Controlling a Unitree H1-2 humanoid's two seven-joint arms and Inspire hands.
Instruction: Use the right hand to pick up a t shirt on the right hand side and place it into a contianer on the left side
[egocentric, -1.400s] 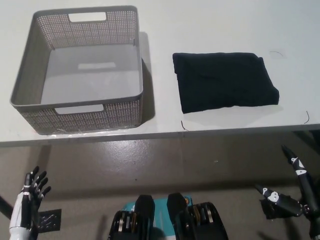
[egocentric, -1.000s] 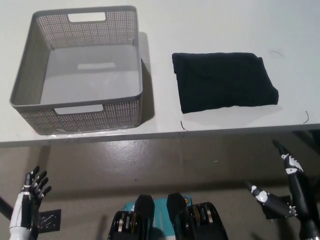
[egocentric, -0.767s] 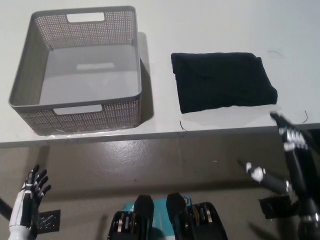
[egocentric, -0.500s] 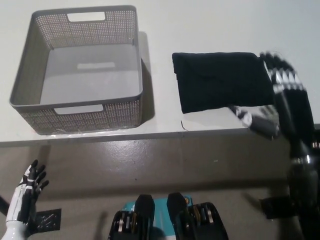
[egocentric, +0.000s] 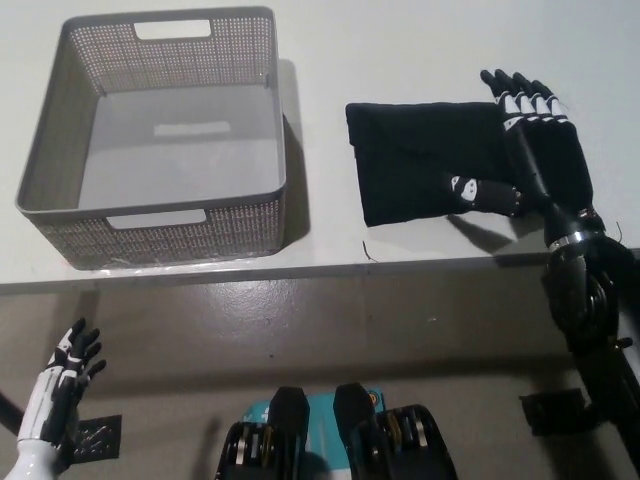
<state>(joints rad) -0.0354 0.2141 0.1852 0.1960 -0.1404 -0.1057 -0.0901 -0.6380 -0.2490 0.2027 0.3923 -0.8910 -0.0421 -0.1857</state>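
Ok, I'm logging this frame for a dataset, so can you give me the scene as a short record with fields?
surface: white table
t shirt: black, folded, on the table's right side
container: grey perforated basket, left side, nothing inside
right robot hand: black, open, over the shirt's right edge, fingers spread
left robot hand: white, open, resting low at lower left, below the table edge
task state: shirt not yet lifted

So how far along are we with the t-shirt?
Early stage. Done: the right hand is up over the right edge of the folded black t-shirt, fingers spread. In hand: nothing gripped yet. Left: grasp the shirt, lift it and carry it to the grey basket, which has nothing in it. The left hand rests low, open.
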